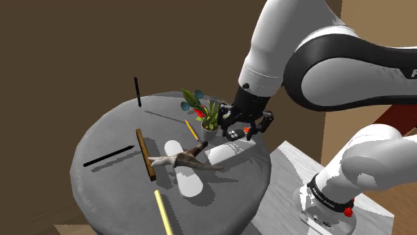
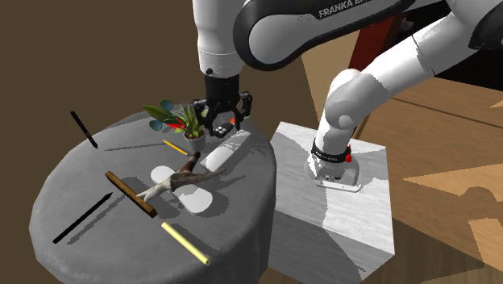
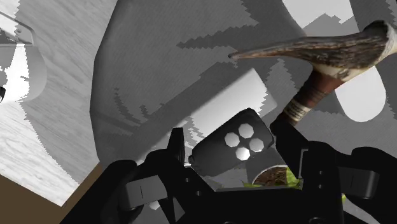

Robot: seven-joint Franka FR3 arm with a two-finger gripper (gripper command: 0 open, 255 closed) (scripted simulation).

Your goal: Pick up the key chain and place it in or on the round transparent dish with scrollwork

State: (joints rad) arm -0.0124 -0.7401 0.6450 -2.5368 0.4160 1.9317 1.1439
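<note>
Wrist view has the black key chain (image 3: 235, 149) clamped between the gripper (image 3: 230, 133) fingers, long axis spanning finger to finger, a hold the shoulder view also shows. There it hangs at the table's (image 1: 113, 133) 2 o'clock, antler (image 1: 180, 159) at its 8 o'clock; the dish lies under the antler.

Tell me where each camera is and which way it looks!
Shoulder view: beside and slightly behind the stand, looking down over the round table; arm and claw show.
Second exterior view: off to the side, looking down at table and stand; arm and claw show.
Wrist view: on the hand, looking along the claw at the key fob; two black fingers show.
Shared: both outside views show the plant.
</note>
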